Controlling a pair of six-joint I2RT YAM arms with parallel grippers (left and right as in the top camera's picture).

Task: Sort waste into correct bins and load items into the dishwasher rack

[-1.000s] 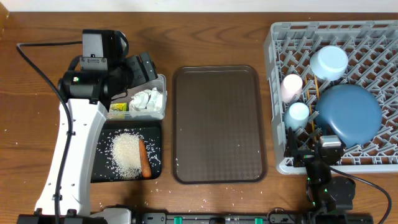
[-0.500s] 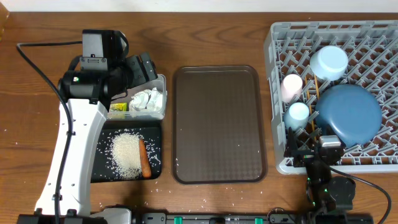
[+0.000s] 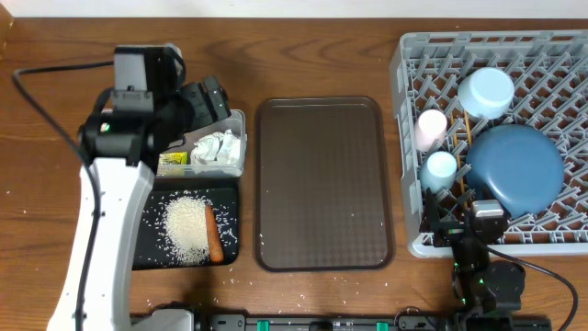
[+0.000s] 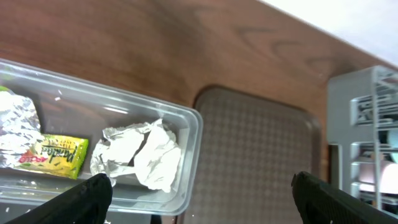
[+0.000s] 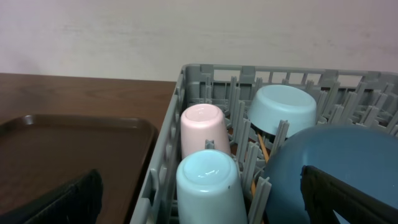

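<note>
Overhead, the sorting is looking finished: tissue (image 3: 219, 147), wrapper (image 3: 173, 158) and foil (image 4: 15, 121) are lying in the clear tub (image 3: 241, 138) at far left, rice (image 3: 188, 228) and carrot (image 3: 213, 234) in the black tray (image 3: 152, 253) just nearer, and the blue bowl is sitting in the rack (image 3: 404, 138) at right. The left gripper (image 4: 205, 200) (hovering over the tub) and right gripper (image 3: 457, 219) are both gaping wide, holding nothing; pulling clear is probably coming next.

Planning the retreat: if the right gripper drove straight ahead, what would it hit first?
Most likely the light blue cup, inverted in the dishwasher rack dead ahead, though depth is unclear.
</note>
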